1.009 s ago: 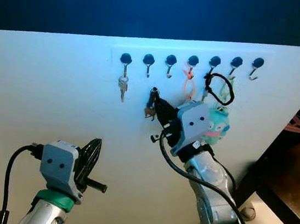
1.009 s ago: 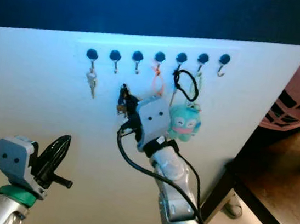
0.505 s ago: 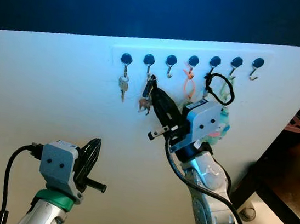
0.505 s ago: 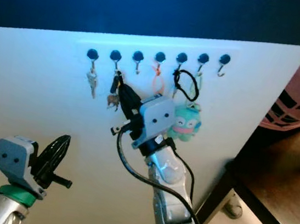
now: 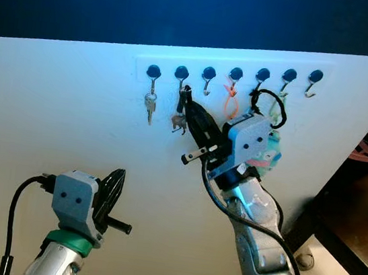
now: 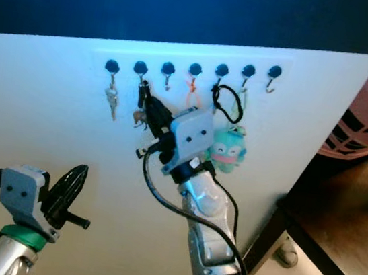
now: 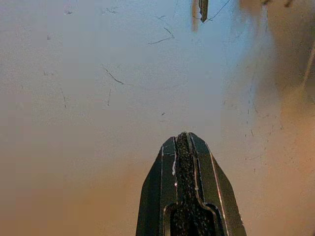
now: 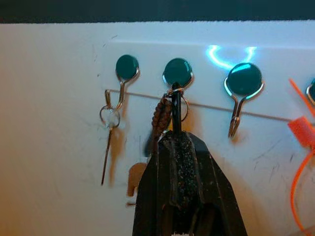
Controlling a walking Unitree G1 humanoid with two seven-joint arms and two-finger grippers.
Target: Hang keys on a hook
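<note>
While the keys (image 8: pixel 166 115) hang pinched in the right pincer (image 8: pixel 175 129) with their ring at the second hook (image 8: pixel 177 73), letting go before the ring seats could drop them; the left pincer (image 7: pixel 186 147), pressed together, idles low.

We counted seven hooks (image 5: pixel 208 72) on the white board (image 5: pixel 71 116), two grippers, one silver key (image 5: pixel 150 108), one orange tie (image 5: pixel 230 103), one plush charm (image 6: pixel 225 151).

On the white wall panel (image 5: pixel 52 106), the right gripper (image 5: pixel 185 104) pinches a dark key bunch (image 5: pixel 179 119) just below the second blue-capped metal hook (image 5: pixel 181 76), up and to the right of the idle left gripper (image 5: pixel 115 189).
</note>
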